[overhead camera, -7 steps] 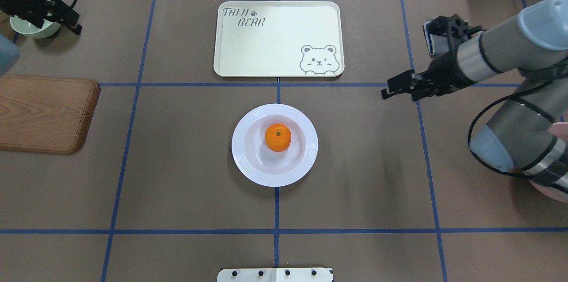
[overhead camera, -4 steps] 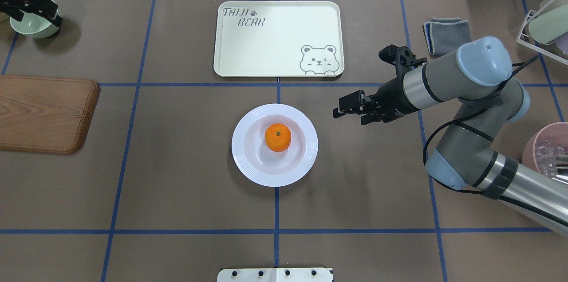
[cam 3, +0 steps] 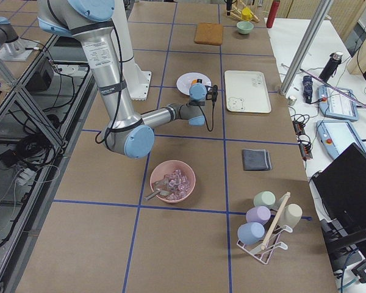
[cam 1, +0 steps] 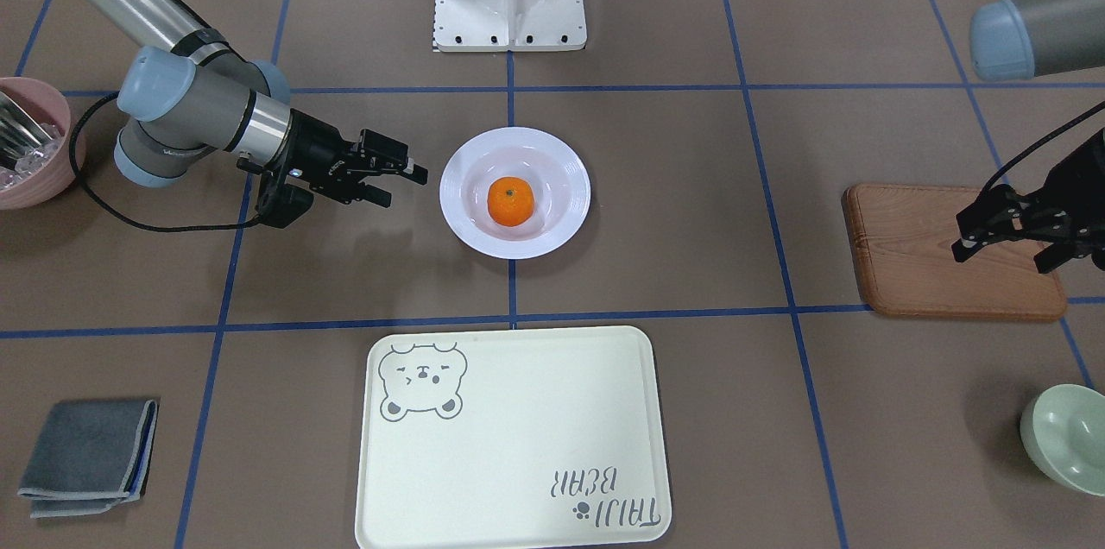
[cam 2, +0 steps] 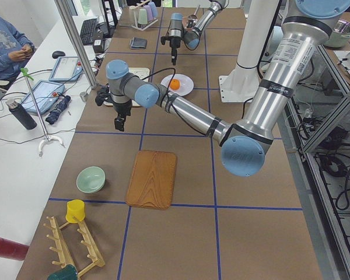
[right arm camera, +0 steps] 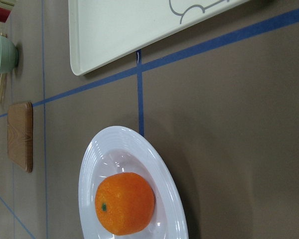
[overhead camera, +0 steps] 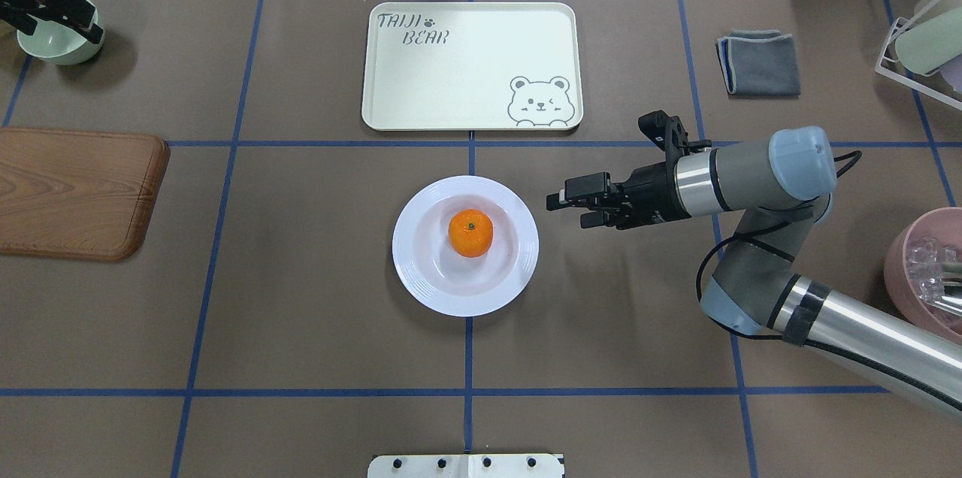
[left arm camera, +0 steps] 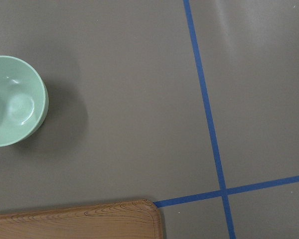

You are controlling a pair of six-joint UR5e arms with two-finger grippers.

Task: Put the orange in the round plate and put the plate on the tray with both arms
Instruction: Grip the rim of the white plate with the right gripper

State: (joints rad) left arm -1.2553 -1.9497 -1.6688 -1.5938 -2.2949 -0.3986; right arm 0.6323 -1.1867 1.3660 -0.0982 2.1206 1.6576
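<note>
Two gaping pincers: right pincer [overhead camera: 567, 212] just beside the round plate [overhead camera: 406, 249], left pincer [cam 1: 1003, 260] well apart.

Brown paper table covering [overhead camera: 301, 297], marked into squares by blue tape lines [overhead camera: 468, 391].

Rounded brown wooden board [overhead camera: 79, 192] flat at one end. Small mint-green bowl [left arm camera: 12, 102] upright near its corner, not touching.

Folded grey cloth [overhead camera: 759, 63] flat, with a blue layer showing at one edge.

Pink bowl [cam 1: 39, 186] holds clear chunky pieces and a metal utensil.

White wire rack [cam 3: 269, 244] carries pastel cups. Wooden peg rack [cam 2: 76, 254] has a yellow cup [cam 2: 74, 210] on it.

Person in a blue top [cam 2: 6, 44] at a white side bench.
</note>
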